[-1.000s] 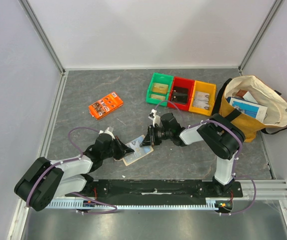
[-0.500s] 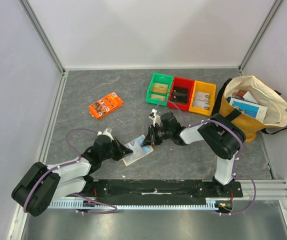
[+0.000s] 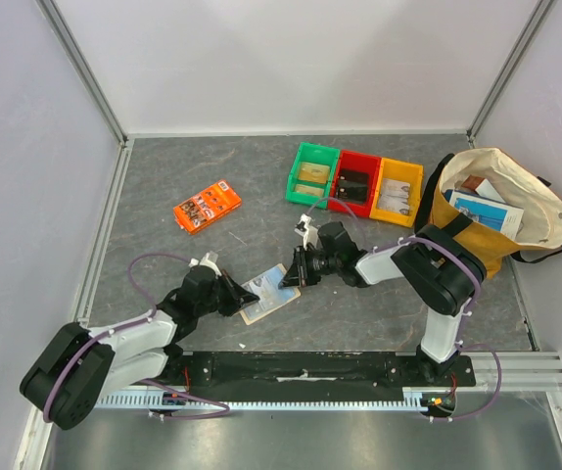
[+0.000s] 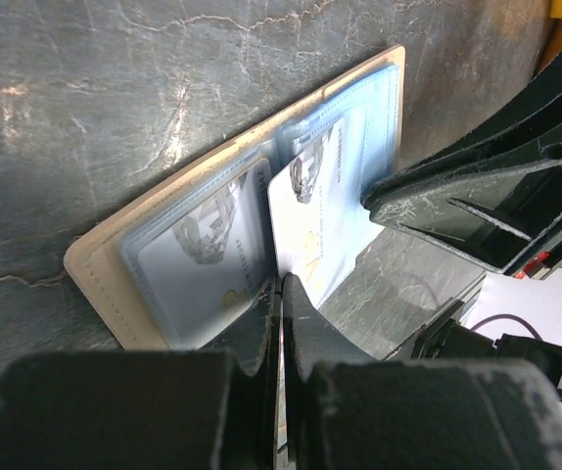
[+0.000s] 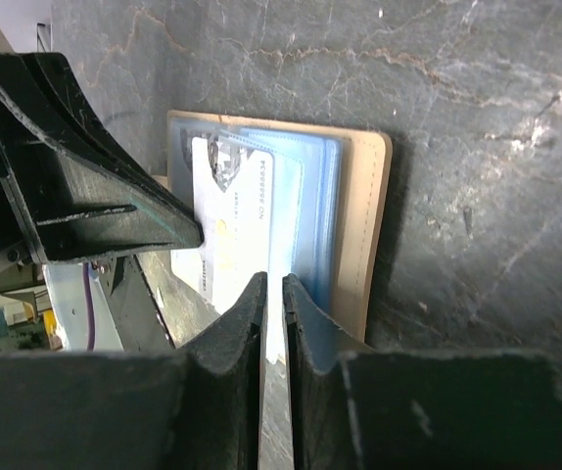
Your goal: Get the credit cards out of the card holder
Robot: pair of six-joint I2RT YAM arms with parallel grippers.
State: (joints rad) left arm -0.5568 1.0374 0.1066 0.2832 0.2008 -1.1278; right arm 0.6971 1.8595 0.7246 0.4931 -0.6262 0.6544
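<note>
The beige card holder (image 3: pixel 256 313) lies open on the grey table between the two arms; it also shows in the left wrist view (image 4: pixel 100 279) and the right wrist view (image 5: pixel 367 225). Pale blue credit cards (image 4: pixel 198 264) sit in its clear pockets. One whitish credit card (image 4: pixel 325 211) sticks partly out of a pocket, also in the right wrist view (image 5: pixel 232 230). My left gripper (image 3: pixel 244 296) (image 4: pixel 281 284) is shut on that card's edge. My right gripper (image 3: pixel 288 279) (image 5: pixel 273 289) is shut on the holder's clear pocket edge from the other side.
An orange flat packet (image 3: pixel 207 205) lies at the back left. Green (image 3: pixel 312 174), red (image 3: pixel 355 181) and yellow (image 3: pixel 398 191) bins stand at the back. A yellow and cream tote bag (image 3: pixel 496 211) stands at the right.
My left arm has drawn back a little to the left and towards the base with the card in its jaws. My right gripper has shifted slightly right. The holder stays put.
</note>
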